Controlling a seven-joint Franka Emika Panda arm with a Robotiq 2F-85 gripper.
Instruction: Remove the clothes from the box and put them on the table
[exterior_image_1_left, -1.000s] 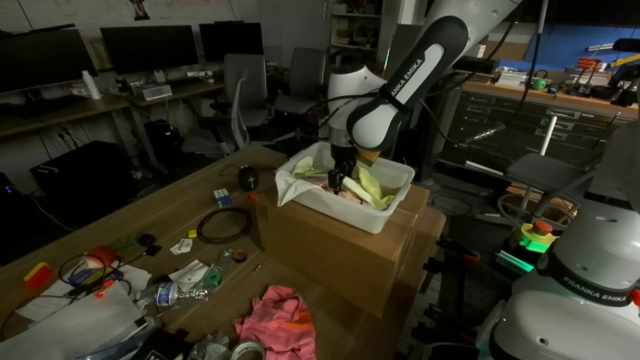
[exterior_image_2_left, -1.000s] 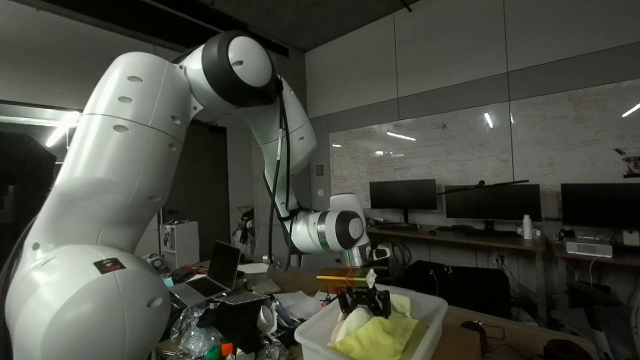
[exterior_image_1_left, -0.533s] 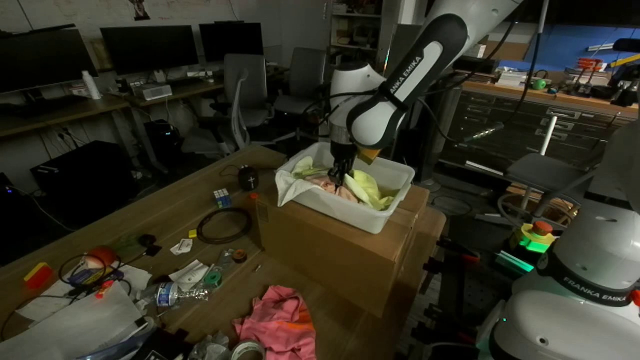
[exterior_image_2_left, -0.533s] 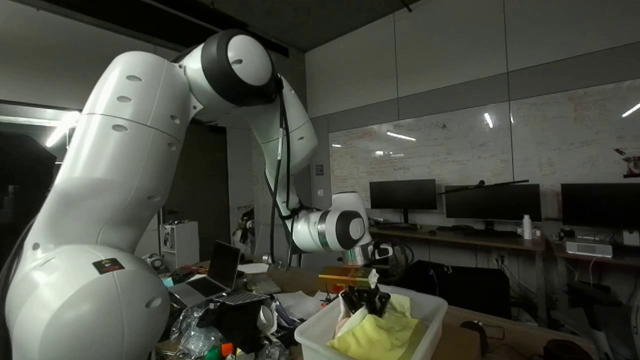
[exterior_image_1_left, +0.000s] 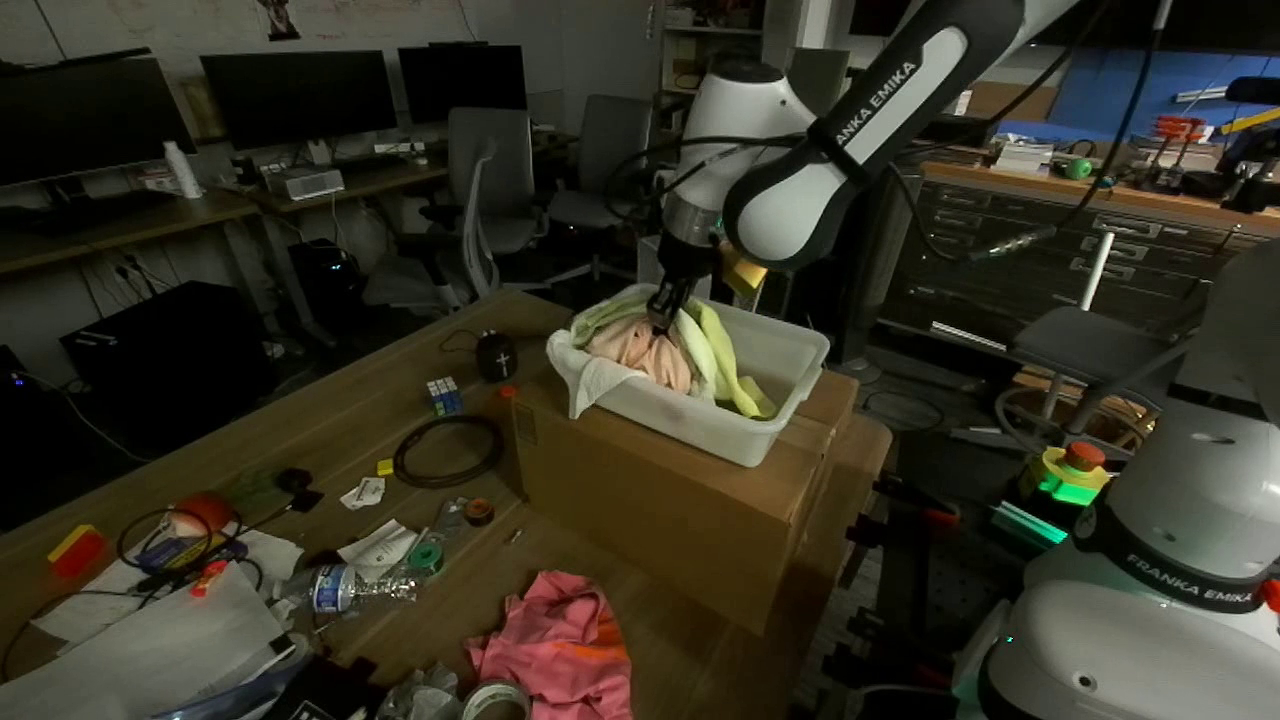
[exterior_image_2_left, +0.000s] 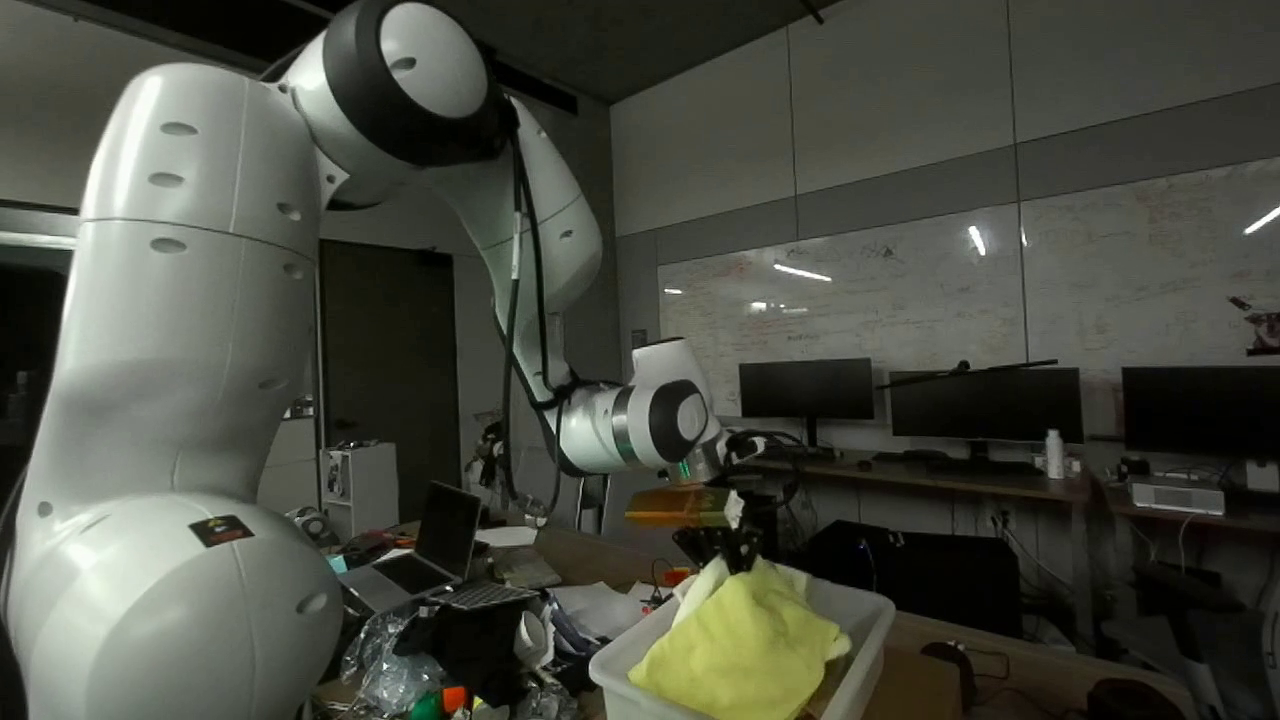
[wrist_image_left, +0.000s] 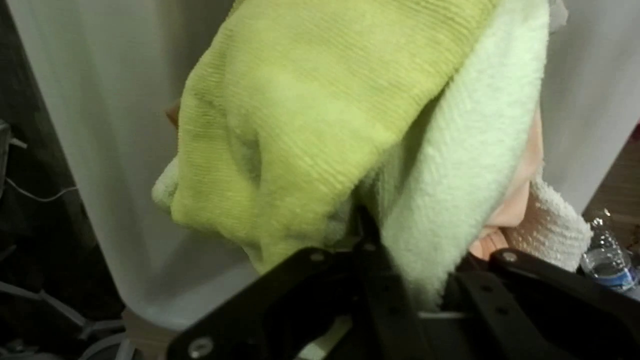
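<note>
The box is a white plastic bin (exterior_image_1_left: 700, 432) that holds yellow, pale green and peach clothes. My gripper (exterior_image_1_left: 660, 322) is low over it, tilted, with its jaws drawn together on bunched cloth. Pale green cloth (wrist_image_left: 465, 165) runs down between the fingers in the wrist view and covers the fingertips. Peach cloth (exterior_image_1_left: 640, 348) is gathered up just beneath them. Beside it, the yellow cloth (exterior_image_2_left: 745, 645) is raised in a peak. A white cloth (exterior_image_1_left: 592, 385) hangs over the bin's rim. On the wooden table (exterior_image_1_left: 690, 675) lies a pink cloth (exterior_image_1_left: 562, 640).
The bin stands on a cardboard box (exterior_image_1_left: 650, 510) at the table's edge. A coiled cable (exterior_image_1_left: 448, 480), a puzzle cube (exterior_image_1_left: 444, 396), a plastic bottle (exterior_image_1_left: 340, 588) and papers (exterior_image_1_left: 160, 650) are spread over the table. A laptop (exterior_image_2_left: 445, 535) shows behind the bin.
The jaws have come together on cloth. My gripper has risen and tilted, pulling the peach, pale green and yellow clothes upward inside the bin.
</note>
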